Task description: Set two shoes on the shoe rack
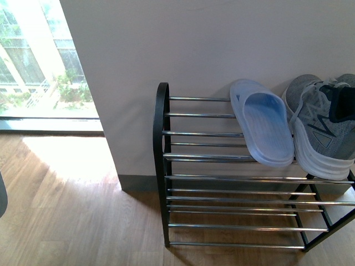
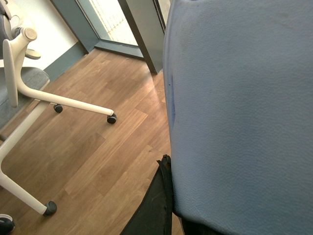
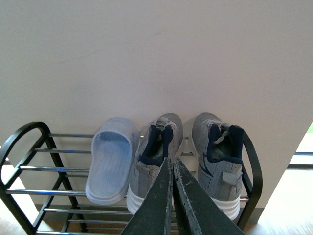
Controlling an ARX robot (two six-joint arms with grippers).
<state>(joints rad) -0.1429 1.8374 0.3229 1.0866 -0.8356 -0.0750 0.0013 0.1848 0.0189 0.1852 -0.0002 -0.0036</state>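
Observation:
The shoe rack (image 1: 162, 138) stands against the white wall, black side frames with chrome bars. One light-blue slide sandal (image 1: 260, 124) lies on its top tier, beside a grey knit sneaker (image 1: 324, 127). The right wrist view shows that sandal (image 3: 111, 159) and two grey sneakers (image 3: 156, 152) (image 3: 217, 156) side by side on top. My right gripper (image 3: 172, 161) hangs in front of them, shut and empty. My left gripper (image 2: 170, 165) is shut on a second light-blue slide sandal (image 2: 239, 112), which fills its view and hides one finger. Neither gripper appears in the front view.
A white office chair base (image 2: 63, 102) with castors stands on the wood floor (image 2: 107, 161) near the left arm. A bright floor-length window (image 1: 39, 61) is left of the rack. The top tier's left part (image 1: 194, 116) and the lower tiers (image 1: 238, 210) hold nothing.

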